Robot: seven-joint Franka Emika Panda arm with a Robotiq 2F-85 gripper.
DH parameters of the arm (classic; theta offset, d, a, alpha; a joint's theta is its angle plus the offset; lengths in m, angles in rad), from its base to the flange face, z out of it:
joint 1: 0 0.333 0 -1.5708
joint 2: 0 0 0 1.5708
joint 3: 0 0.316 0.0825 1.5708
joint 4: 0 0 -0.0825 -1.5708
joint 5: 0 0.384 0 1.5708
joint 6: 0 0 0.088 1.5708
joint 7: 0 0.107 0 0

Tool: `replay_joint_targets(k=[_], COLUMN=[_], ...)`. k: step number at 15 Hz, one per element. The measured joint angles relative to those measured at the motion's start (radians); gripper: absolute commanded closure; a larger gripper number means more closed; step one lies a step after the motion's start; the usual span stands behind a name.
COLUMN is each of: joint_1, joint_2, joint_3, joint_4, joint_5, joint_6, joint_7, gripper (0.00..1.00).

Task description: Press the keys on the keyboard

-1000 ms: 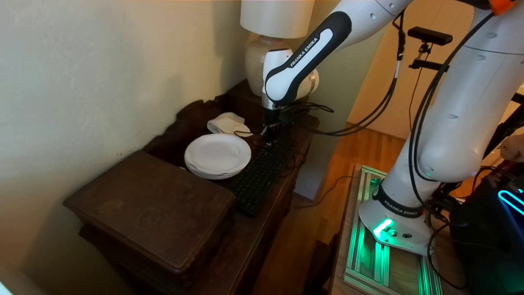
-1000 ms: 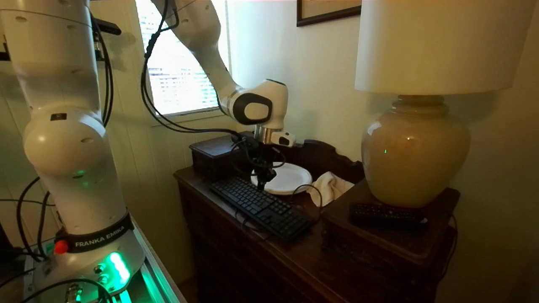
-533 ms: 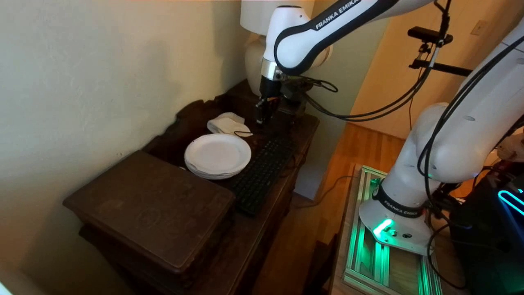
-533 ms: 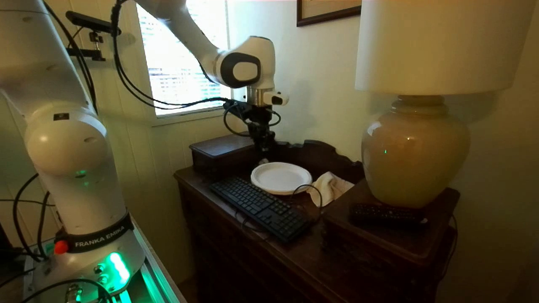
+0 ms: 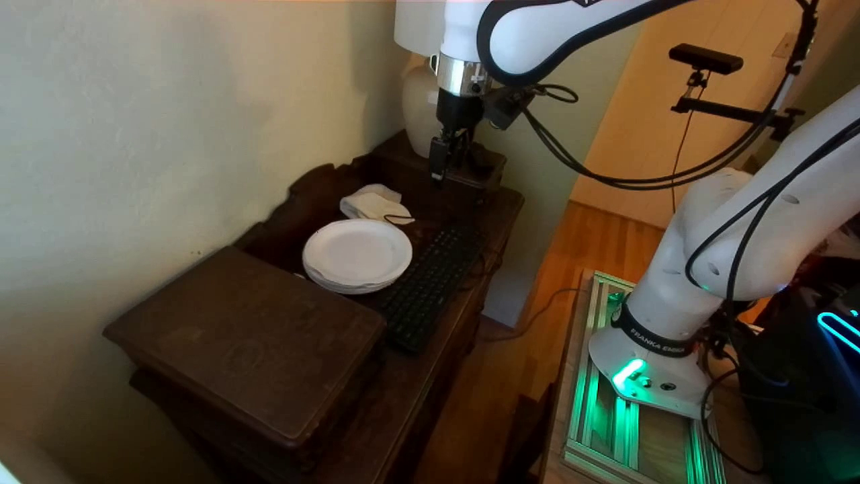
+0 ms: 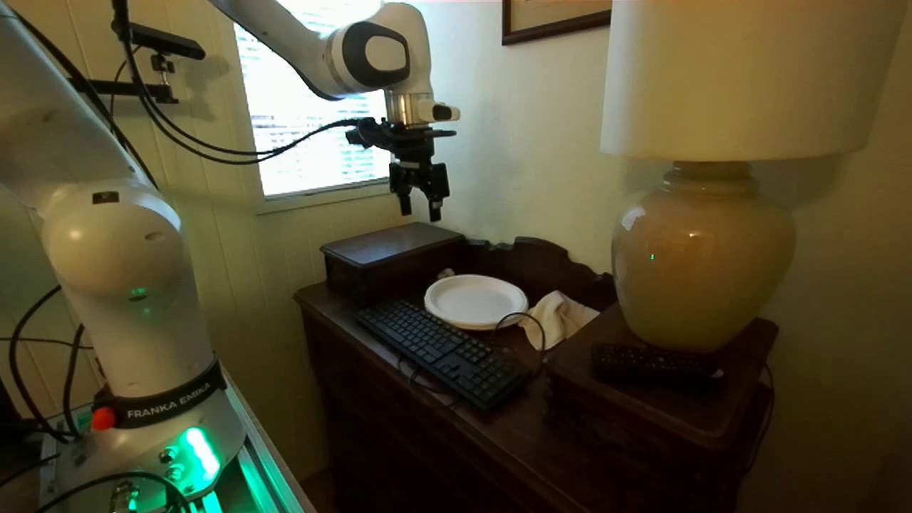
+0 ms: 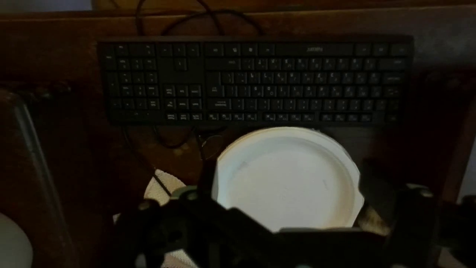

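Note:
The long black keyboard (image 6: pixel 443 350) lies flat on the dark wooden dresser in both exterior views. Its rows of small dark keys (image 7: pixel 308 78) fill the upper part of the wrist view, unobstructed. High above the dresser, my gripper (image 6: pixel 420 212) points downward, clear of the keyboard. Its two fingers stand apart with nothing between them. Seen from the wrist, the dark fingers show on either side of the white plate (image 7: pixel 290 178), which lies far below them.
A stack of white plates (image 5: pixel 357 254) sits beside the keyboard, with a pale cloth (image 6: pixel 559 318) nearby. Raised wooden boxes (image 5: pixel 248 336) flank the dresser top. A large lamp (image 6: pixel 702 263) and a remote (image 6: pixel 652 362) rest on one. A thin cable (image 6: pixel 541 335) loops near the plates.
My gripper has risen from the keyboard to well above the dresser, and the arm has drawn back toward its base. The fingers have spread apart. Keyboard, plates and cloth have stayed put.

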Motion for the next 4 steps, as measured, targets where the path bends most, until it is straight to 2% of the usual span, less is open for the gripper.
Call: replay_joint_targets(k=[4], joint_1=[0.003], joint_2=[-0.002], joint_3=[-0.003], joint_4=[0.000], joint_5=[-0.002], joint_6=[-0.004], joint_7=[0.000], gripper=[0.00])
